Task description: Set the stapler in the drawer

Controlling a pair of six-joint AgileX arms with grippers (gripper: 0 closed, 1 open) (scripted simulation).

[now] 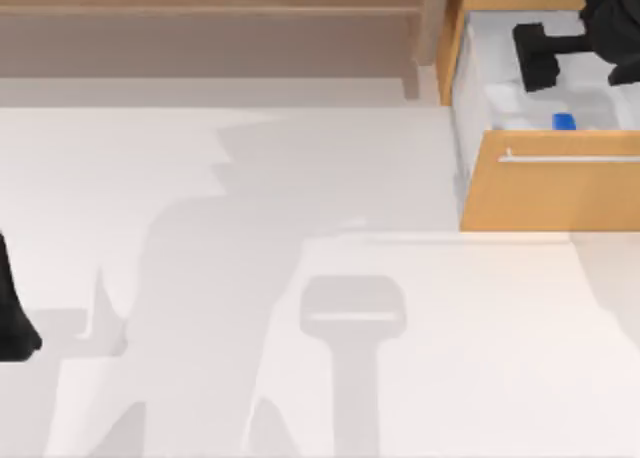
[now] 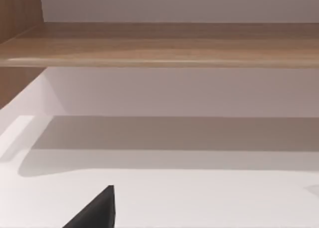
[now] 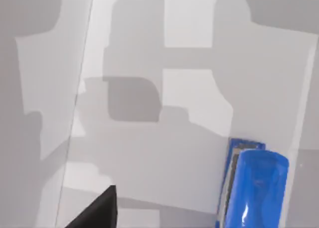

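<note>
You're looking down on a pale white table [image 1: 250, 278] with a long brown wooden shelf [image 1: 210, 23] along its far edge. Just right of that shelf the drawer [image 1: 550, 193] stands pulled open, silver bar handle [image 1: 570, 159] on its orange-brown front. The stapler [image 1: 565, 122] lies inside the drawer on the white floor, close behind the front panel; your right wrist camera shows it [image 3: 254, 188] lying free. Your right gripper [image 1: 537, 56] hovers above the drawer's interior, farther back than the stapler; whether its jaws are spread, you cannot tell. Your left arm [image 1: 12, 318] sits parked far from the drawer, at the table's left edge.
</note>
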